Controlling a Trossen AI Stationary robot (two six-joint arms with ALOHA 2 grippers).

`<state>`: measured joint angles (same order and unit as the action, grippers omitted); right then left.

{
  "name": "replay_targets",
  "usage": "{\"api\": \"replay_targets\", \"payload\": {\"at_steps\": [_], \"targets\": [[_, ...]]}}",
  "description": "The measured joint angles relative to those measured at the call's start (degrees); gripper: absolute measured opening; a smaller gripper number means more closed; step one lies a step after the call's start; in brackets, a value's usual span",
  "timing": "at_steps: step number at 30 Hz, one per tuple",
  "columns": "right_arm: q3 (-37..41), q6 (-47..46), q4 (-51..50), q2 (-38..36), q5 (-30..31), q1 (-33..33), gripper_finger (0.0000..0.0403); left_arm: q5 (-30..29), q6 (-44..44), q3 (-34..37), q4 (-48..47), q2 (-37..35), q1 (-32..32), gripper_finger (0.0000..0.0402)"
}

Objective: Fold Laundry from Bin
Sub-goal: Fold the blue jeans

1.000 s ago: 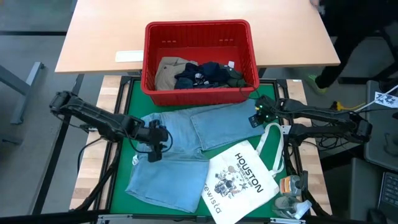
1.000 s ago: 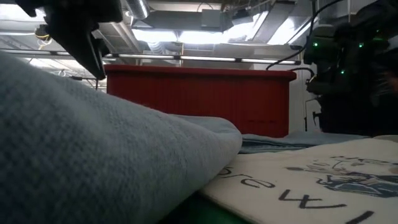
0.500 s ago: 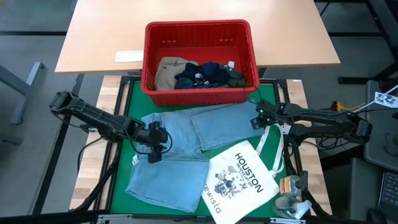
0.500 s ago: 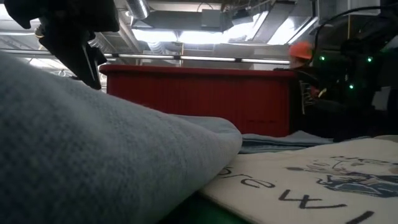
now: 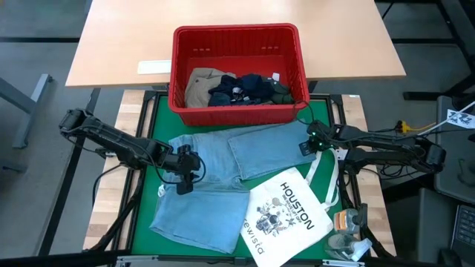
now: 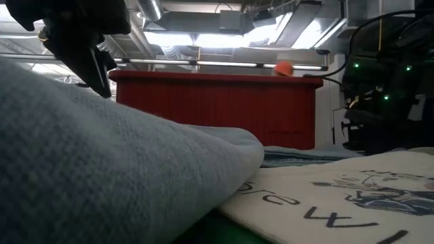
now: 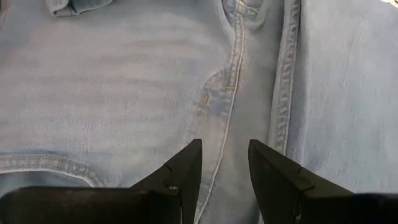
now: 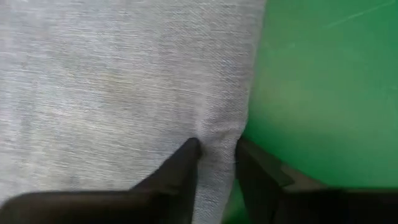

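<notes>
The white tote bag (image 5: 288, 213) near the bench's (image 5: 148, 133) front right corner reads "HOUSTON". The right tool (image 8: 216, 149) pinches the light blue jeans' (image 5: 223, 170) edge; the left tool (image 7: 224, 163) hovers spread over their seam.

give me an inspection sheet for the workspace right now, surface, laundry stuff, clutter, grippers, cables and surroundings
Surface: green mat, mostly covered by cloth.
Job's things: light blue denim garment spread on the mat; red bin behind it holds a khaki garment, a navy garment and a dark green garment.
Clutter: white HOUSTON tote bag overlapping the denim's near right corner; small items at the mat's right edge, too small to identify.
Grippers: left gripper open over a denim seam; right gripper pinching the denim's right edge.
Cables: wiring along the right arm.
Surroundings: wooden table behind the bin.
</notes>
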<state>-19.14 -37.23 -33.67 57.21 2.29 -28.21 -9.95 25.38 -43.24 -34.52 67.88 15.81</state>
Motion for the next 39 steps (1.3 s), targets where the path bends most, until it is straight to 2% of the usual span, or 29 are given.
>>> {"api": "replay_targets", "payload": {"at_steps": [3,5,10,17,22,29,35,39], "targets": [[-0.2,0.0,0.9,0.0,-1.0,0.0,0.0033,-2.3,2.7,0.0,0.1,0.0,0.0,0.0126],[-0.9,0.1,0.5,0.0,-1.6,0.0,0.0012,-3.2,4.4,0.0,0.1,0.0,0.0,0.0126],[-5.5,0.0,-0.7,0.0,-5.3,0.1,0.0027,-2.4,4.5,-0.8,0.9,-0.1,0.0,0.0126],[-17.4,0.0,-7.0,0.0,-8.2,0.1,0.0007,-3.1,2.8,-3.6,0.8,-0.2,-0.1,0.0126],[-24.6,-1.6,-5.1,-0.1,-11.2,0.5,0.0017,-4.7,2.5,-4.6,0.7,-0.2,-0.1,0.0126],[-25.3,-7.9,8.4,0.8,-10.3,9.0,0.0008,-9.6,2.6,-6.0,0.8,-0.2,-0.2,0.0126],[-25.3,-10.7,25.0,6.0,-1.5,19.9,0.0007,-10.4,2.6,-7.6,0.7,-0.2,-0.5,0.0126],[-25.3,-10.7,43.3,13.5,4.2,25.9,0.0005,-10.3,2.5,-9.8,-1.2,-0.4,-1.5,0.0126]]}}
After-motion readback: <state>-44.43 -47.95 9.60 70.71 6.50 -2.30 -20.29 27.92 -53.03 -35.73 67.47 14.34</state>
